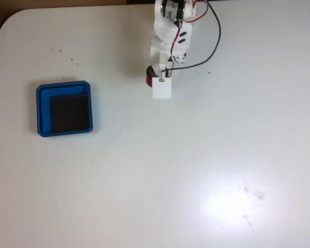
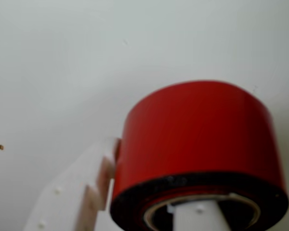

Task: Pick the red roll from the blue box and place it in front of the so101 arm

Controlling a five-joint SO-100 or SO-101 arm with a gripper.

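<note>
The red roll (image 1: 149,77) is held by the so101 arm (image 1: 170,31), which reaches down from the top edge of the fixed view. The gripper (image 1: 154,78) is shut on the roll. In the wrist view the red roll (image 2: 197,139) looms large, with one white finger (image 2: 82,197) pressed against its outer left wall and the other finger (image 2: 195,219) inside its pale core. The blue box (image 1: 40,111) lies far to the left of the gripper, its black floor bare. I cannot tell whether the roll touches the table.
The white table (image 1: 196,170) spreads wide below and to the right of the arm, with a bright glare patch at lower right. A few small dark specks (image 1: 72,59) dot the surface above the box. Red and black wires (image 1: 217,36) loop beside the arm.
</note>
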